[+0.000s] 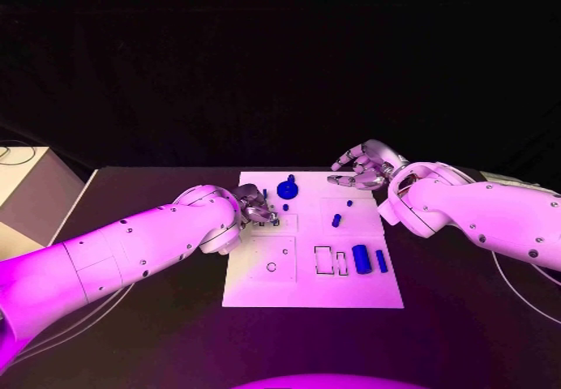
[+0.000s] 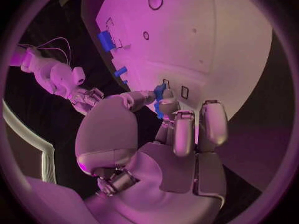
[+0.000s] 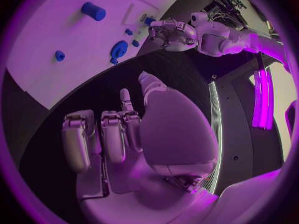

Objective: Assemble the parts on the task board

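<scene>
The white task board (image 1: 314, 279) lies in the middle of the black table. My left hand (image 1: 255, 204) hovers over its far left part and pinches a small blue part (image 2: 160, 95) between thumb and a finger. A blue disc with a peg (image 1: 288, 190) stands near the board's far edge. Two small blue pieces (image 1: 336, 220) lie mid-board, and a blue cylinder (image 1: 361, 259) and a thin blue bar (image 1: 381, 260) lie at the right. My right hand (image 1: 365, 166) hangs over the table beyond the board's far right corner, its fingers (image 3: 115, 134) loosely bent and holding nothing.
Rectangular slots (image 1: 324, 259) and a round hole (image 1: 271, 267) are cut into the board's near half. A pale box (image 1: 23, 194) stands at the table's far left edge. Black table surface (image 1: 468, 316) surrounds the board.
</scene>
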Motion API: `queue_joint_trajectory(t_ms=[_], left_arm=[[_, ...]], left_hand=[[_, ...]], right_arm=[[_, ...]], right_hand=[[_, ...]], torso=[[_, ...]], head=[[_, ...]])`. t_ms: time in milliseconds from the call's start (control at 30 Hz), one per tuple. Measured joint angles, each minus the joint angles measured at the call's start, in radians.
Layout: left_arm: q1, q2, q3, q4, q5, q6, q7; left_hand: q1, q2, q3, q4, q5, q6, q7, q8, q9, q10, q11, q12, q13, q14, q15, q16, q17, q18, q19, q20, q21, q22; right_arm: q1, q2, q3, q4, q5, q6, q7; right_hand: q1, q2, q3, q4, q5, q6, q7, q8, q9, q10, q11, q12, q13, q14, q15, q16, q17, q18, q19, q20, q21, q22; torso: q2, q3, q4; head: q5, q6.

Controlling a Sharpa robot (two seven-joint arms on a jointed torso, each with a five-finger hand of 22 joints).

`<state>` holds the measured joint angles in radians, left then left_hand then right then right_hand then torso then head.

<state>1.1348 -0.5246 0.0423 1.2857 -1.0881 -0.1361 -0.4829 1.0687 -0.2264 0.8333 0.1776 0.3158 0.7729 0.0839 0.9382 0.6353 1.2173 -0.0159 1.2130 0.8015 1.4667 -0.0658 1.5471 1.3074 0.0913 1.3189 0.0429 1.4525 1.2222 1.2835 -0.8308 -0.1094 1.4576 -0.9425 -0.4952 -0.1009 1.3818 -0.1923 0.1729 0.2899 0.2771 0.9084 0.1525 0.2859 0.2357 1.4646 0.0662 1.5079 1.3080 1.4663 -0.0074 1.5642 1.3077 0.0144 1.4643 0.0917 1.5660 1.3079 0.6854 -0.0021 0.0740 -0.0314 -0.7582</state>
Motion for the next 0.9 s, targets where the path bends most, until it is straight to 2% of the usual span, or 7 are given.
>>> queue_joint_trajectory(t_ms=[300,900], left_arm=[[0.000,0.010,0.000,-0.015,-0.022,0.026,0.004],[-0.002,0.019,0.000,-0.024,-0.097,0.038,0.017]], left_hand=[[0.003,0.003,0.000,0.000,-0.004,0.000,0.000,-0.003,-0.001,-0.008,0.003,-0.014,-0.023,0.000,0.000,0.000,0.000,0.000,0.000,0.000,0.000,-0.008],[0.007,-0.001,0.000,0.000,-0.008,0.000,0.000,-0.009,-0.005,-0.010,0.002,-0.014,-0.020,0.000,0.000,0.000,0.000,0.000,0.000,0.000,0.000,-0.008]], right_arm=[[-0.001,0.000,0.000,0.000,-0.001,0.000,0.000],[-0.001,-0.001,0.000,0.000,-0.004,0.000,-0.001]], right_hand=[[0.000,0.000,0.000,0.000,0.000,0.000,0.000,0.000,0.000,0.000,0.000,0.000,0.000,0.000,0.000,0.000,0.000,0.000,0.000,0.000,0.000,0.000],[-0.004,0.004,0.000,0.000,0.000,0.000,0.000,0.000,-0.001,0.000,0.000,0.000,0.000,0.000,0.000,0.000,0.000,0.000,0.000,0.000,0.000,0.000]], torso=[[0.000,0.0000,-0.0004],[0.000,0.0003,0.0000]], head=[[-0.001,-0.001],[-0.004,-0.006]])
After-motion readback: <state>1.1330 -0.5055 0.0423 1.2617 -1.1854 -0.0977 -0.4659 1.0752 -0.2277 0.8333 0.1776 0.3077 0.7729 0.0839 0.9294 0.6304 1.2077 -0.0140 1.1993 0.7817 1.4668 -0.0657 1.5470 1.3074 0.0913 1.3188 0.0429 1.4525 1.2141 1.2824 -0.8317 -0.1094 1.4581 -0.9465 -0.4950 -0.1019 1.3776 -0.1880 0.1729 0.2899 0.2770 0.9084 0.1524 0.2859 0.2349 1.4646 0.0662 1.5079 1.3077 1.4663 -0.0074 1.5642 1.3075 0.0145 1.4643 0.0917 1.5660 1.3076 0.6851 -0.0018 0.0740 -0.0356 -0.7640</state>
